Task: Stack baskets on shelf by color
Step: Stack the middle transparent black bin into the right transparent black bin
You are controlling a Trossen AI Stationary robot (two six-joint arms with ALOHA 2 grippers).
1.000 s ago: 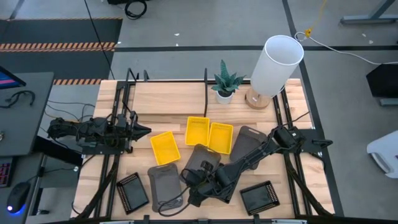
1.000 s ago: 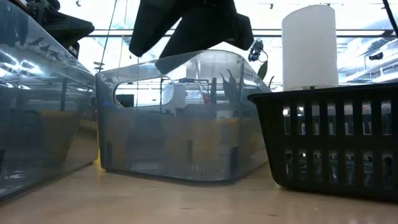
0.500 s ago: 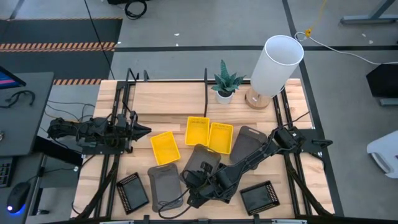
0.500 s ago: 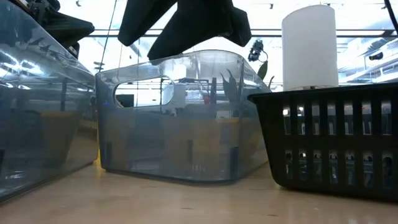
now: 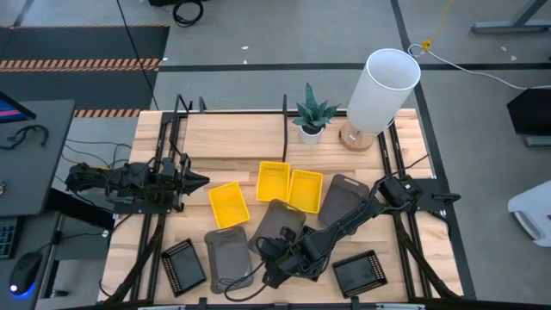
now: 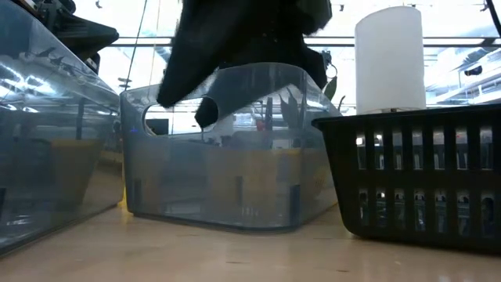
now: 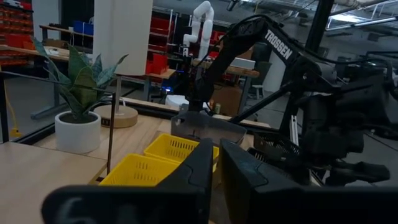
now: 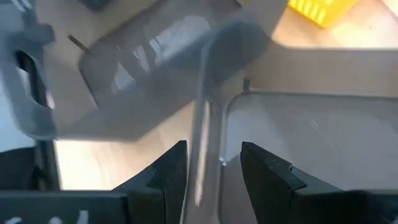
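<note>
Pale plank tabletop [image 5: 232, 142] carries your scattered baskets; your right gripper [image 8: 211, 163] sits low at the front, fingers [image 8: 171, 171] slightly spread astride the smooth rim of a translucent grey basket [image 5: 275, 226], while your left gripper [image 5: 194, 181] waits at the left edge, fingers together

The desk [image 5: 241, 142] is pale wood with visible grain, matt. The grey baskets [image 6: 227, 149] look like smooth, translucent smoky plastic with a light gloss. The black basket [image 6: 415, 172] is matt slotted plastic; the yellow baskets [image 5: 274, 181] are bright perforated plastic. The lamp shade [image 5: 383, 90] is smooth matt white.
</note>
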